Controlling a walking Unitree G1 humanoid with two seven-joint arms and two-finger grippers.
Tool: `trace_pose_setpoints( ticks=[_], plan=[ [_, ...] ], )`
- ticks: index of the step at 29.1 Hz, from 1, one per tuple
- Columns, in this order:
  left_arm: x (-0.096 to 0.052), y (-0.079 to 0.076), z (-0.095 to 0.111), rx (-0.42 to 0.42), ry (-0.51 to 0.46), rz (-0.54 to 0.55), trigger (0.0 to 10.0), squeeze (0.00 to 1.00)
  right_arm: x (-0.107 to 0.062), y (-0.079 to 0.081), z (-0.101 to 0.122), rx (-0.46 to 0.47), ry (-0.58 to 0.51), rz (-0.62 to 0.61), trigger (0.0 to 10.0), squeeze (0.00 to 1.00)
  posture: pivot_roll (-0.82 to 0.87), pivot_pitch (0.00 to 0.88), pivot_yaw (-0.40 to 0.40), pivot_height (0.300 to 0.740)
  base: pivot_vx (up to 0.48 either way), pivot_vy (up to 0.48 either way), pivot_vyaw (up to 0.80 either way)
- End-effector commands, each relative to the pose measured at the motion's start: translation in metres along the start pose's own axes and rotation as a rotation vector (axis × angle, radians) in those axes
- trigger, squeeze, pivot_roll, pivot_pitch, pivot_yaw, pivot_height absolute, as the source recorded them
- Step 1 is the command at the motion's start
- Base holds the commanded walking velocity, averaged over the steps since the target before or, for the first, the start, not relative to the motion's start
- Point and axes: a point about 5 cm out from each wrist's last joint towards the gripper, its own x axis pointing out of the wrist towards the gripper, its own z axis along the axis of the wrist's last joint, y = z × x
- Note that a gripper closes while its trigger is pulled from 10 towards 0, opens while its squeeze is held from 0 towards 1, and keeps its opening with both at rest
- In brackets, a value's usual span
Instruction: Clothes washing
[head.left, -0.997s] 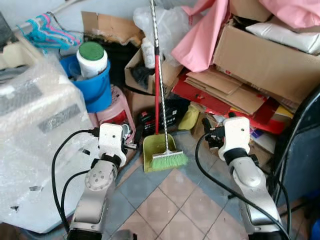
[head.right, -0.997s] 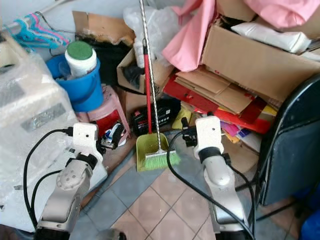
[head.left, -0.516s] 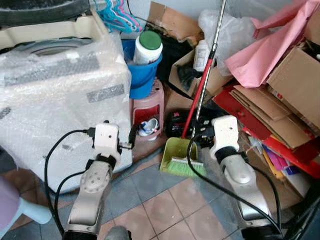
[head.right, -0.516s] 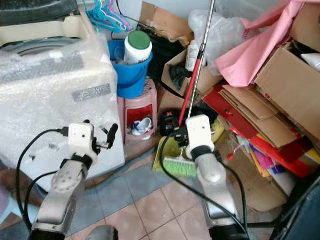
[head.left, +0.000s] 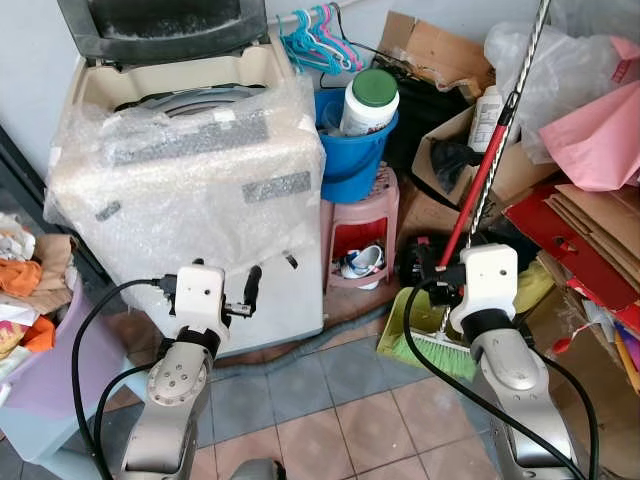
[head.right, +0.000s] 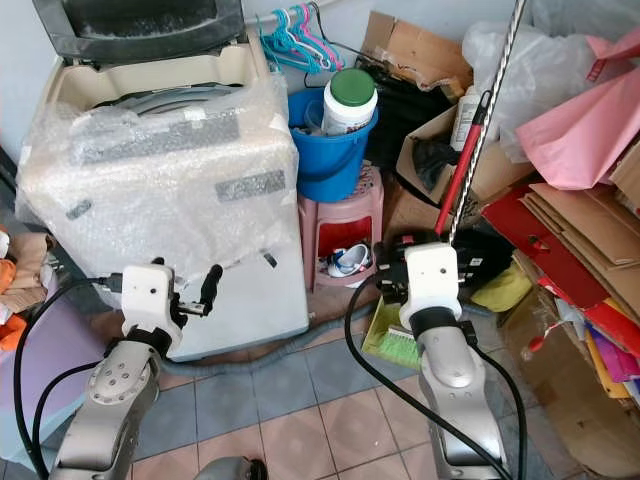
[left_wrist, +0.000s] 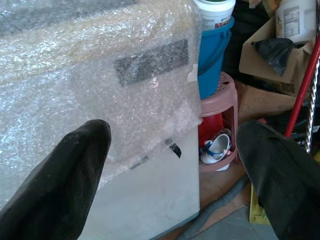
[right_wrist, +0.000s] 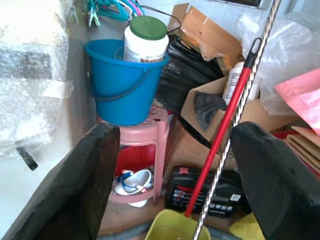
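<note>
Now | your left gripper (left_wrist: 170, 165): fingers spread, released, bubble-wrapped washing machine (head.left: 190, 190) just ahead of them | your right gripper (right_wrist: 175, 170): fingers spread, empty, blue bucket (right_wrist: 120, 82) on pink stool (right_wrist: 145, 135) beyond them.

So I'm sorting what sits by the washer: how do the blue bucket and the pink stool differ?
The blue bucket stands on top; the pink stool carries it from the floor. The bucket holds a white green-lidded jar from above; the stool has small items tucked underneath. Both stand upright beside the bubble-wrapped washing machine.
</note>
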Motion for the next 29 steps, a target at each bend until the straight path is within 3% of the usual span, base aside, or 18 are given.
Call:
trace_pose_setpoints(
  ticks=[1,3,8,13,15,18,29],
  plan=[
    [-0.004,0.008,0.002,0.025,0.002,0.011,10.0,0.0,-0.003,0.004,0.009,-0.008,-0.042,0.007,10.0,0.0,-0.11,0.008,0.059,0.74,0.0,0.0,0.0],
    [-0.01,0.01,-0.002,0.042,0.016,0.002,10.0,0.0,-0.012,0.005,0.008,-0.001,-0.04,0.014,10.0,0.0,-0.11,0.01,0.058,0.74,0.0,0.0,0.8],
    [-0.013,0.019,-0.003,0.013,0.023,0.039,10.0,0.0,-0.016,0.004,0.009,0.008,-0.036,0.014,10.0,0.0,-0.1,0.012,0.054,0.74,0.0,0.0,0.8],
    [-0.01,0.017,0.0,0.022,0.018,0.031,10.0,0.0,-0.007,0.008,0.011,0.0,-0.045,0.032,10.0,0.0,-0.09,0.016,0.057,0.74,0.0,0.0,0.8],
    [-0.008,0.013,0.006,-0.036,0.0,-0.006,10.0,0.0,0.0,0.012,0.017,0.003,-0.069,0.055,10.0,0.0,-0.09,0.029,0.057,0.74,0.0,0.0,0.8],
    [-0.007,0.015,0.006,-0.013,0.003,0.025,10.0,0.0,0.005,0.016,0.023,-0.003,-0.092,0.081,10.0,0.0,-0.08,0.034,0.054,0.74,0.0,0.0,0.8],
    [-0.005,0.016,0.013,0.011,-0.023,0.056,10.0,0.0,0.004,0.025,0.024,0.016,-0.098,0.125,10.0,0.0,-0.08,0.045,0.055,0.74,0.0,0.0,0.8]
  ],
)
